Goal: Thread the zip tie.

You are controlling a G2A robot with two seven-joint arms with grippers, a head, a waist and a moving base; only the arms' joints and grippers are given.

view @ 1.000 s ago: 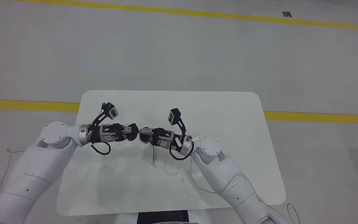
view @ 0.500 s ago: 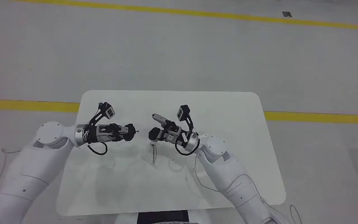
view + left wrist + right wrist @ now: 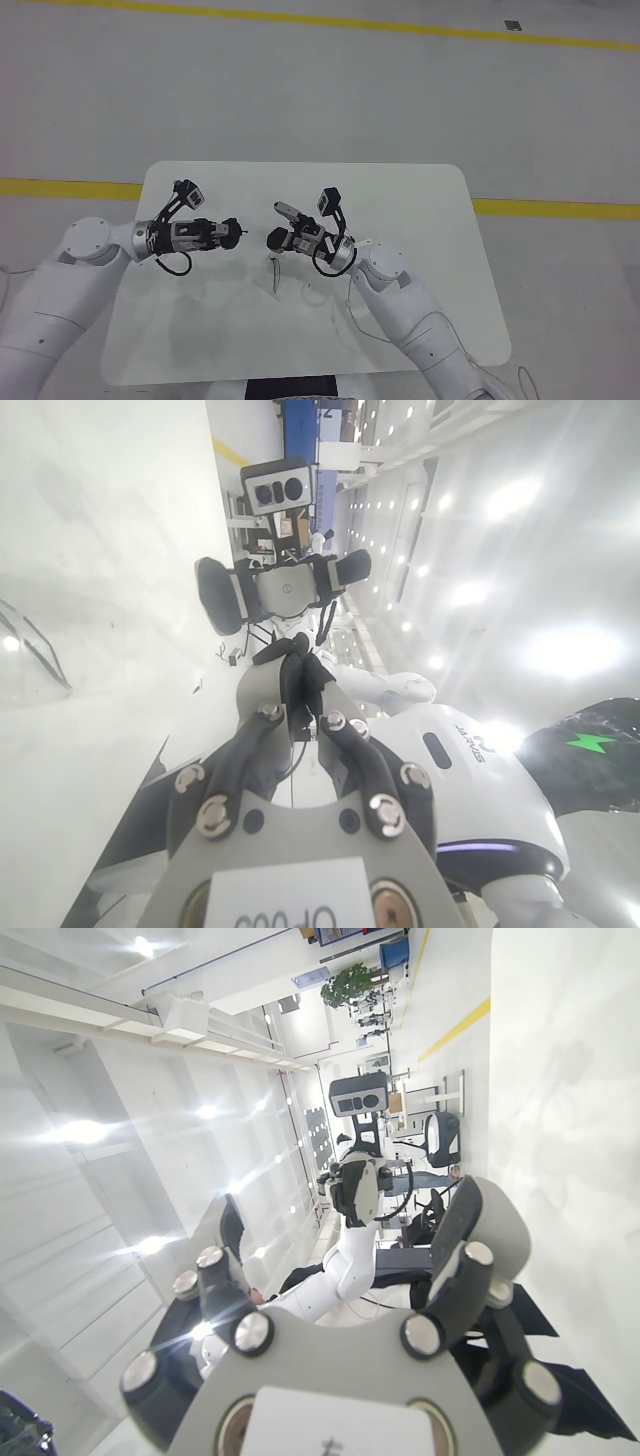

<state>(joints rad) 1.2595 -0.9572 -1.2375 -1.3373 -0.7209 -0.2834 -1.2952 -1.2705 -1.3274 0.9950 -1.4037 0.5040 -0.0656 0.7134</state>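
Left gripper (image 3: 233, 232) had its jaws pressed together, black pads closed on something thin; right gripper (image 3: 279, 224) faced it tip to tip, jaws wide apart, nothing between them; an open gap separated the two sets of jaws, both held above the white table (image 3: 420, 200); zip tie (image 3: 273, 272) showed as a thin dark piece that appeared to stick out of the closed left jaws into the gap, not touching the right gripper; in the left wrist view the right gripper's spread fingers sat straight ahead of the closed left jaws; in the right wrist view the left gripper sat ahead, framed between the open right jaws.
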